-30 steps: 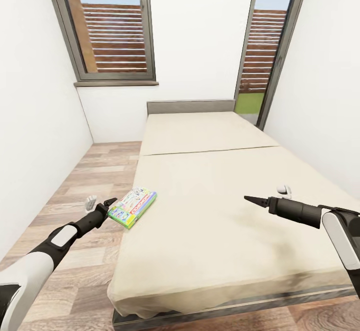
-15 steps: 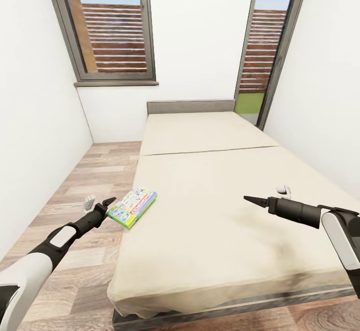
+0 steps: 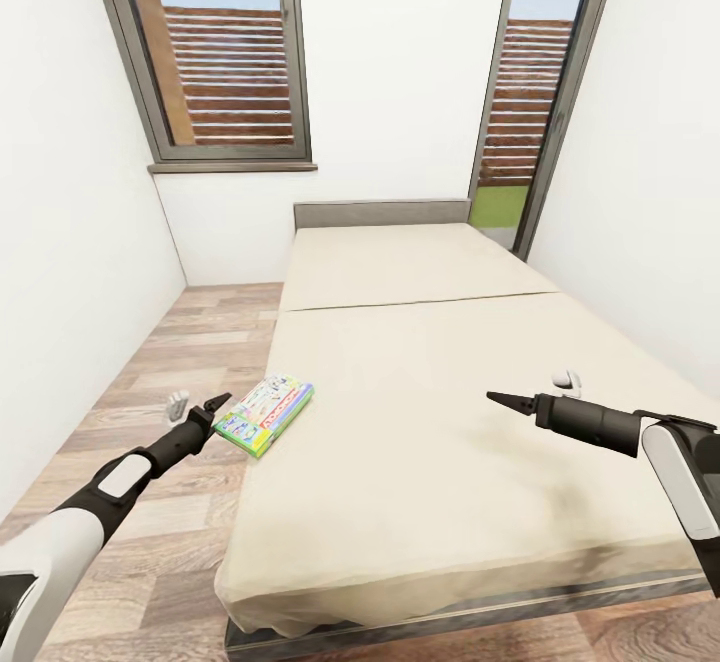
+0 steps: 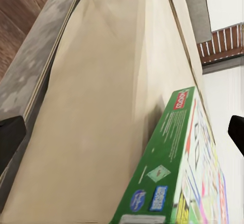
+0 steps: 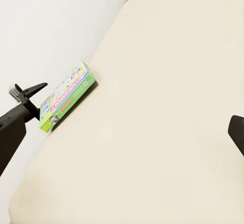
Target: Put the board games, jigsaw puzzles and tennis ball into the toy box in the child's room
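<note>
Motion is slight: the left gripper [image 3: 203, 408] has eased back a touch, jaws apart, just short of the board game [image 3: 265, 415] at the bed's [image 3: 420, 462] nine-o'clock edge; the right gripper's [image 3: 520, 394] jaws stay apart.

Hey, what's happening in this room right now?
A two-armed robot faces a bed. One board game, green-sided, lies at the bed's left edge. The left gripper hangs just beside the box with jaws open, not holding it. The right gripper hovers over the mattress, open and empty.
</note>
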Controlling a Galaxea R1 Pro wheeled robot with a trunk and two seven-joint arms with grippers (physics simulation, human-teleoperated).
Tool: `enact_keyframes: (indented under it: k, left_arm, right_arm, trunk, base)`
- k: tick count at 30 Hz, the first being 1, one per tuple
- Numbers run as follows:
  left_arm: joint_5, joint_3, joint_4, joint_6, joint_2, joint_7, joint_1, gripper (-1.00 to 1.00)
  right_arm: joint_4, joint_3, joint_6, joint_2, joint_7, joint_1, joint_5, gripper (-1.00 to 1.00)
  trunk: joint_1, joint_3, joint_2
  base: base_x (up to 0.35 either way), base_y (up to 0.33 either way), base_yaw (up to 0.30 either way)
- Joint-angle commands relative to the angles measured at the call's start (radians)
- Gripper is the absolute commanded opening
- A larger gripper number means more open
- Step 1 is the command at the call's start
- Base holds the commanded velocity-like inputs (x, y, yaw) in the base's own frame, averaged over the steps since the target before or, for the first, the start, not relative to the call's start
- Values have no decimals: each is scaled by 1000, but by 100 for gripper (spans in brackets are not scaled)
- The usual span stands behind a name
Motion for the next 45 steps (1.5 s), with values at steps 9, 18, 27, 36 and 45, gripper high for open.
enact_keyframes:
  k: [9,18,27,36,45]
  left_arm:
    - [11,-2,0,11,-2,-36,17,100]
    - [10,-2,0,13,-3,-74,35,100]
    - [8,-2,0,14,-3,-84,46,100]
    - [4,-3,0,12,-5,-82,50,100]
    - [2,-5,0,11,-8,-82,52,100]
  right_arm:
    - [0,-1,4,3,2,-1,1,100]
    - [1,0,4,5,0,-1,3,100]
    - [1,0,4,6,0,-1,3,100]
    - [1,0,4,6,0,-1,3,100]
    - [1,0,4,6,0,-1,3,100]
  trunk:
    - [0,-1,0]
    - [0,-1,0]
    - [0,-1,0]
    - [0,-1,0]
    - [0,-1,0]
  base:
    - [0,0,0]
    - [0,0,0]
    - [0,0,0]
    - [0,0,0]
    - [0,0,0]
